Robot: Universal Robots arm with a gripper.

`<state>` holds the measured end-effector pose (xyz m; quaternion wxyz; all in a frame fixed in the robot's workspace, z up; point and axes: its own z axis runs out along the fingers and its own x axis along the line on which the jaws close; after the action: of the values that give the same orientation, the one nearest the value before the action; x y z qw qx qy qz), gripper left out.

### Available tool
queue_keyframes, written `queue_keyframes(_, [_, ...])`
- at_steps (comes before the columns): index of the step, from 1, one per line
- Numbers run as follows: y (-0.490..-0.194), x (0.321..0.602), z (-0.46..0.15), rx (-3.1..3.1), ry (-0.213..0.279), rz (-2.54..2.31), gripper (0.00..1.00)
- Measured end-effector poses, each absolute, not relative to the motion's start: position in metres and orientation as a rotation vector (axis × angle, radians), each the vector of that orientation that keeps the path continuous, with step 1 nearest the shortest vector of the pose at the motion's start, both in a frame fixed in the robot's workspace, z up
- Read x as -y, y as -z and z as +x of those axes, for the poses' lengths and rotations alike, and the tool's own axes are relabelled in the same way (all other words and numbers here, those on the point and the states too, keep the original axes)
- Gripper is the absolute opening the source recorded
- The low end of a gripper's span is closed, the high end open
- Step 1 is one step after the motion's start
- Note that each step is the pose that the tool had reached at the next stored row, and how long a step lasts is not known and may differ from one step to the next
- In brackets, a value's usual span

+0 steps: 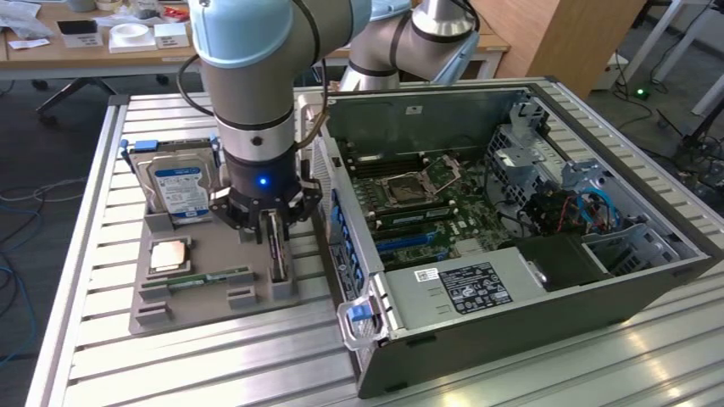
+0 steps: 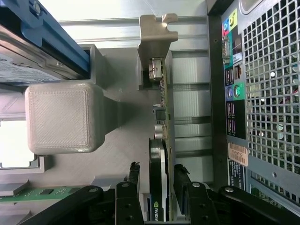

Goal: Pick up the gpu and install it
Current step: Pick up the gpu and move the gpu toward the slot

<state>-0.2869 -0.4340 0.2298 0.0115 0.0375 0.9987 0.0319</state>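
Observation:
The gpu (image 1: 277, 259) is a thin black card standing on its edge in a slot of the grey holder tray (image 1: 198, 305), just beside the open computer case. In the wrist view the gpu (image 2: 161, 136) runs away from me, with its pale metal bracket at the far end. My gripper (image 1: 270, 227) hangs straight over the card. Its two black fingers (image 2: 133, 180) straddle the near end, one on each side, with a small gap showing between each finger and the card. The gripper (image 2: 158, 183) is open and holds nothing.
On the same tray stand a silver hard drive (image 1: 181, 188) with a blue-white label, a CPU (image 1: 169, 254) and a green memory stick (image 1: 209, 278). The open computer case (image 1: 509, 212) lies at the exterior view's right, with its rear panel (image 2: 262, 93) close to the card.

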Motion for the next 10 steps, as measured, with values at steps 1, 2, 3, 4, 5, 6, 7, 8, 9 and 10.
queue_keyframes(1, [-0.2294, 0.4341, -0.2870, -3.115, -0.099, 0.117, 0.43])
queue_keyframes(2, [-0.2293, 0.4341, -0.2870, -3.115, -0.099, 0.117, 0.43])
queue_keyframes(3, [-0.2294, 0.4341, -0.2870, -3.115, -0.099, 0.117, 0.43])
queue_keyframes(4, [-0.2293, 0.4341, -0.2870, -3.115, -0.099, 0.117, 0.43])
queue_keyframes(5, [-0.2293, 0.4341, -0.2870, -3.115, -0.099, 0.117, 0.43])
queue_keyframes(6, [-0.2292, 0.4340, -0.2870, -3.115, -0.099, 0.117, 0.43])
queue_keyframes(7, [-0.2292, 0.4341, -0.2870, -3.115, -0.099, 0.117, 0.43])
queue_keyframes(8, [-0.2292, 0.4340, -0.2869, -3.115, -0.099, 0.117, 0.43])
queue_keyframes(9, [-0.2291, 0.4339, -0.2867, -3.115, -0.100, 0.117, 0.43])
queue_keyframes(10, [-0.2291, 0.4340, -0.2866, -3.115, -0.100, 0.117, 0.43])
